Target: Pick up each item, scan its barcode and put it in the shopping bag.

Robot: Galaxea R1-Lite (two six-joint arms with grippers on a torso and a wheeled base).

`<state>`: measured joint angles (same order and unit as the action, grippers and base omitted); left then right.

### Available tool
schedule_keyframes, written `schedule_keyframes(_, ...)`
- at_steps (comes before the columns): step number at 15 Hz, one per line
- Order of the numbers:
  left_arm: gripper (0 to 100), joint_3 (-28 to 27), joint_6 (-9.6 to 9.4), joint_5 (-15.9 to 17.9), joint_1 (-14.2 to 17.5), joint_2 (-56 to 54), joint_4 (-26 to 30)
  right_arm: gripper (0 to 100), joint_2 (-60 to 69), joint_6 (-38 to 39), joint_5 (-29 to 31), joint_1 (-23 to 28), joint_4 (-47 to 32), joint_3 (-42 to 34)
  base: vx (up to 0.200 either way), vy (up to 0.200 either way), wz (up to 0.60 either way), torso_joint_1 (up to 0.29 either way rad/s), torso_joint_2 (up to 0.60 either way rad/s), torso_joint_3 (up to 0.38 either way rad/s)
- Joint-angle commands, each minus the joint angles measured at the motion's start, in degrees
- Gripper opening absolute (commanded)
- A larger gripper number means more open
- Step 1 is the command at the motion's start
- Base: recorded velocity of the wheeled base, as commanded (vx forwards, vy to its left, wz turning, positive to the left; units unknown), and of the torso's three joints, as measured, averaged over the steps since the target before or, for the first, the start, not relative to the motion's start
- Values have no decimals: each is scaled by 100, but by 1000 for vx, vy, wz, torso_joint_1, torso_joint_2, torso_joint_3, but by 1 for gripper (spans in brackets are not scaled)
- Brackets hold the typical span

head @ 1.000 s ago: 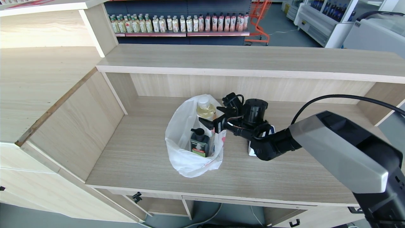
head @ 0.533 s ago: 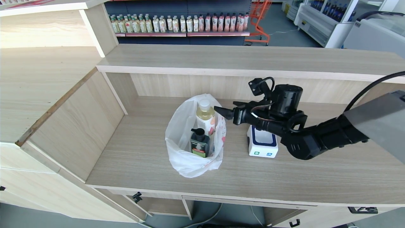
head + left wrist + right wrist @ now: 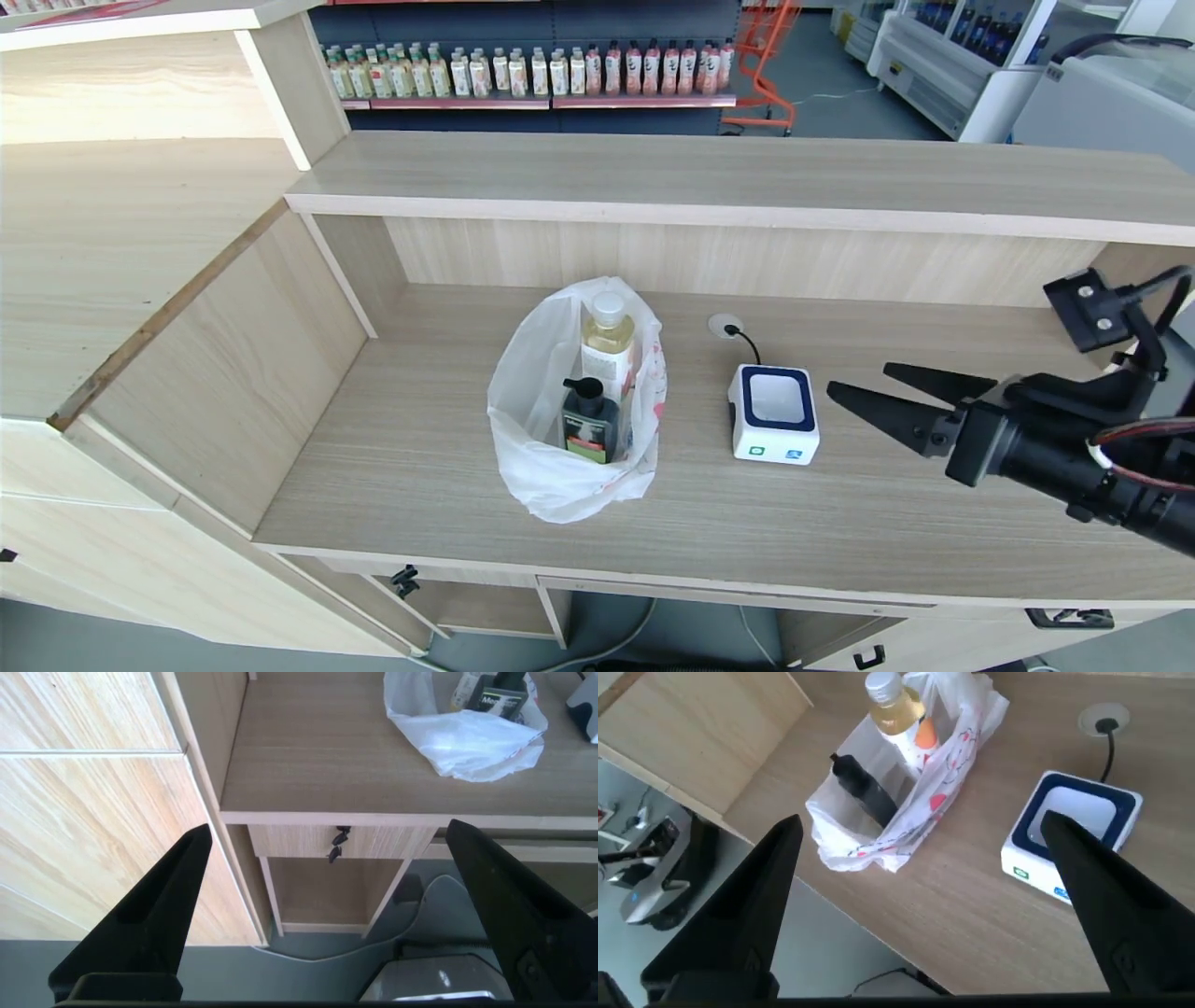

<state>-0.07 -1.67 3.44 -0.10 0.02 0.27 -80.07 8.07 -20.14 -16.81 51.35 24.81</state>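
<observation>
The right end effector (image 3: 859,378) hangs above the table (image 3: 840,523) just to the right of the scanner (image 3: 773,425). Its two black fingers (image 3: 887,411) are spread apart with nothing between them and point toward the scanner. The left end effector (image 3: 329,829) is well apart from the scanner, raised in front of the table on the far side of the bag, spread wide and also empty.

The scanner is a small white box with a dark-framed window on top and two small coloured marks on its front, too small to read. A black cable (image 3: 742,341) runs from behind it to a round port in the table.

Left of the scanner, near but not touching it, stands the shopping bag (image 3: 551,467), white plastic with red print on the side facing the scanner. Both items are upright inside it: a clear bottle (image 3: 607,341) of pale yellow liquid with a white cap, at the back, and a dark pump bottle (image 3: 588,420) in front of it. Their label print cannot be read.

Behind the scanner rises the back wall under an upper ledge (image 3: 747,173), and beyond that a store shelf (image 3: 532,70) lined with drink bottles.
</observation>
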Motion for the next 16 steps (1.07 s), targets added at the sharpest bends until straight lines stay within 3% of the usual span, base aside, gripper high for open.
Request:
schedule_keyframes(1,100,-1,0,-1,1,6,0,100,2144,-280,1,846,-617,-1523,0,0,0,0,0,0)
schedule_keyframes(3,100,-1,0,-1,1,6,0,100,3428,-324,221,1233,-1276,-2120,0,0,0,0,0,0)
schedule_keyframes(5,100,-1,0,-1,1,6,0,100,4667,-508,502,1277,-2059,-2472,0,0,0,0,0,0)
schedule_keyframes(9,100,-1,0,-1,1,6,0,100,7734,-877,1557,1690,-4950,-2481,0,0,0,0,0,0)
schedule_keyframes(16,100,-1,0,-1,1,6,0,100,8007,-1044,1847,1690,-4985,-2481,0,0,0,0,0,0)
